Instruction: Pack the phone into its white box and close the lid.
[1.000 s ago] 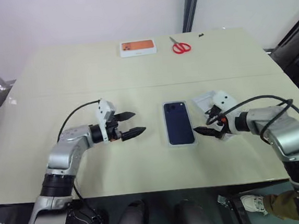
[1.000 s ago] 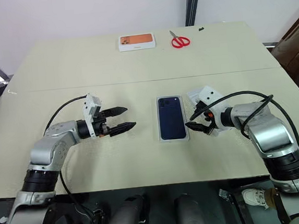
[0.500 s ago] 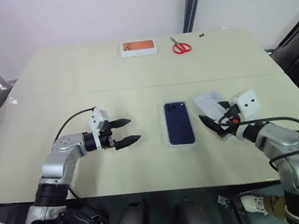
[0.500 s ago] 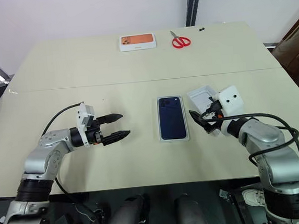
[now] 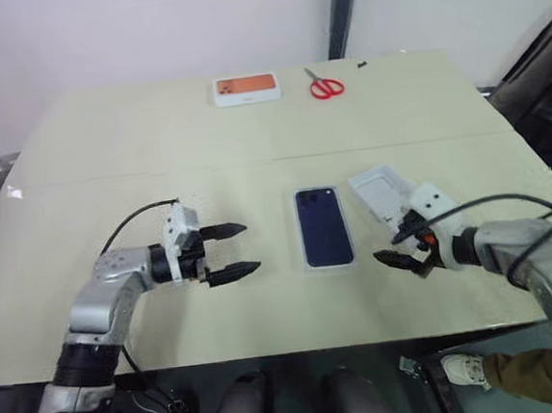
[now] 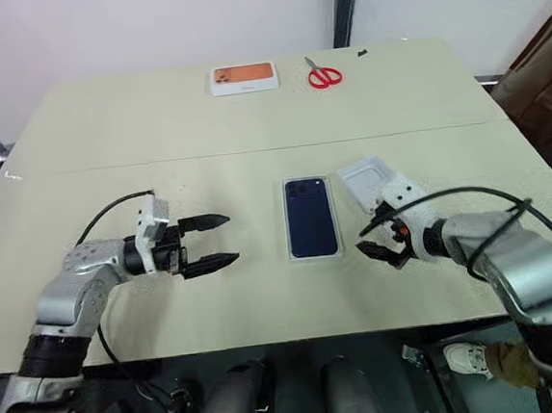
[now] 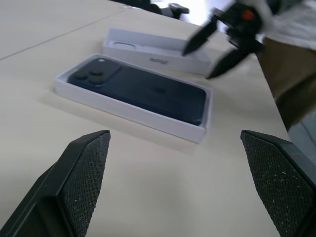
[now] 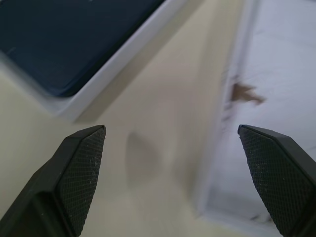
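left eye view: phone [image 5: 323, 226] lies lengthwise front-to-back, cameras far, between two wide, empty claws.

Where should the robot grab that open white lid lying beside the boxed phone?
Probably by a long side wall of the lid, right gripper coming from above: it lies flat, open side up, so only its thin low walls offer something to pinch.

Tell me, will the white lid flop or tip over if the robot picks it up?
The lid looks like stiff cardboard with low walls, so it probably won't flop. It seems thin and hollow, likely light. Lying flat on the table, it should slide, not tip.
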